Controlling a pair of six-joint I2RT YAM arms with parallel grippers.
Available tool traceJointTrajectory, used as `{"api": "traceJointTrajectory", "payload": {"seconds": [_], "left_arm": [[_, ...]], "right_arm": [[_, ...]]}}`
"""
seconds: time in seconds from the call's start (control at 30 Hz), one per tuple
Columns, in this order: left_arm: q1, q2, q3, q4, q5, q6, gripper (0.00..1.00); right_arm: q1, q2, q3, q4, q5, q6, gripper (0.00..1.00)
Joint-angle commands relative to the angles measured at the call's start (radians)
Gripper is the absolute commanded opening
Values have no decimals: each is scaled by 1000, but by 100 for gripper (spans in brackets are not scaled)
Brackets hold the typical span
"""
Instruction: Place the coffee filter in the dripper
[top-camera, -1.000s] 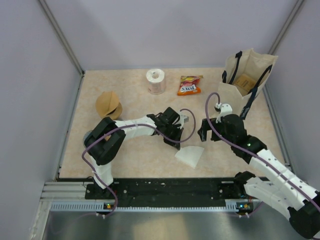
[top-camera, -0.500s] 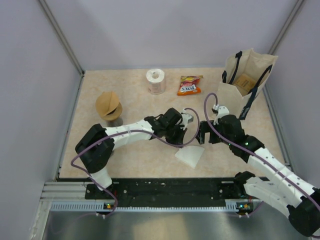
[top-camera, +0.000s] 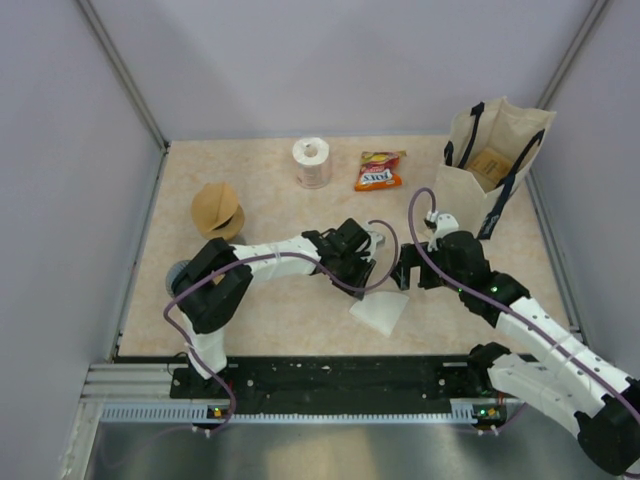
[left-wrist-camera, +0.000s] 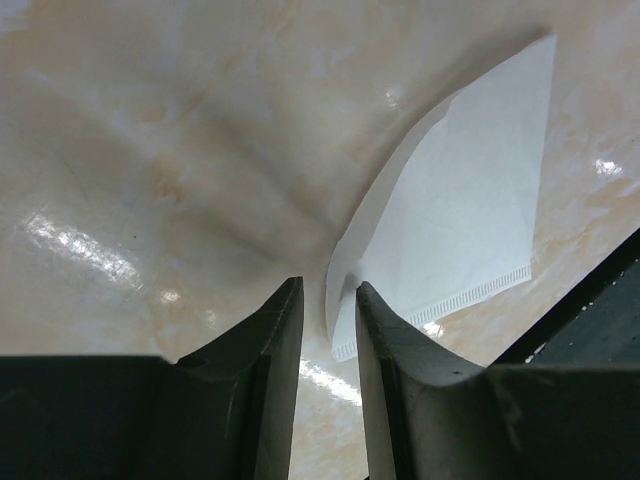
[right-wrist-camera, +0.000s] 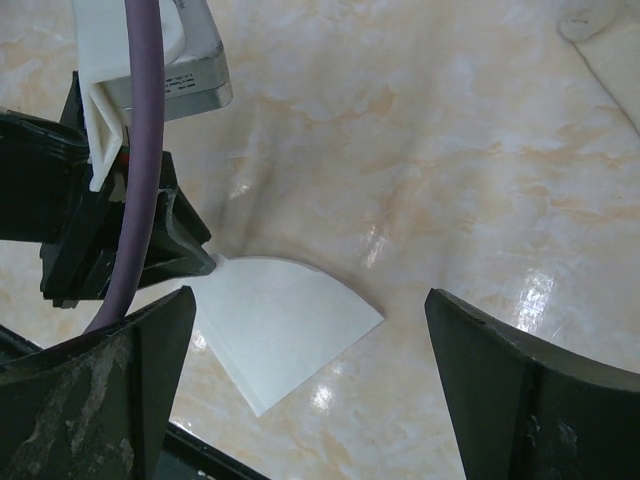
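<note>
A: Where's the coffee filter (top-camera: 380, 312) seen?

B: Flat on the table (top-camera: 280, 310), lower ctr of the top view, white, fan-shaped. In the L wrist view it's seen at right of ctr (left-wrist-camera: 460, 210), one edge curled up off the table.

A: L gripper (top-camera: 365, 282)?

B: Lowered at the filter's upper-left corner. Fingers (left-wrist-camera: 275, 340) are set narrow, and the curled edge is seen btw. the tips. Bare table is still visible btw. the paper and the L-hand finger, so no pinch is shown.

A: R gripper (top-camera: 408, 272)?

B: Held above the table just right of the L one, at the filter's upper-right edge. Fingers (right-wrist-camera: 150, 370) are spread wide, nothing is held. In its own view the filter (right-wrist-camera: 285, 330) is framed btw. them, w/ the L gripper (right-wrist-camera: 150, 250) at upper left touching the paper's corner.

A: Dripper?

B: Can't be told for sure. A brown cone-shaped item (top-camera: 217, 210) on a dark base is seen at left, well apart from the filter.

A: Rest?

B: Paper roll (top-camera: 312, 162) and snack bag (top-camera: 380, 171) at top ctr, canvas bag (top-camera: 495, 155) at upper right.
</note>
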Motion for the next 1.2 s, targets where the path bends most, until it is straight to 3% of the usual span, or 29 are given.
{"api": "traceJointTrajectory", "payload": {"seconds": [0.0,0.3,0.47,0.73,0.83,0.9,1.17], "left_arm": [[1,11,41,33,55,-18,33],[1,20,35,53,91,-32,25],[1,37,40,36,102,-35,14],[-1,57,45,19,106,-47,14],[-1,54,46,33,124,-52,1],[-1,48,41,53,154,-57,0],[-1,-165,-93,180,114,34,0]], "right_arm": [[-2,-20,3,25,5,-6,98],[0,-11,1,23,10,-3,98],[0,-20,4,16,18,-9,98],[-2,-46,13,-6,53,-15,98],[-3,-57,12,-7,59,-18,98],[-2,-58,9,-6,59,-18,98],[-2,-55,6,-10,125,8,99]]}}
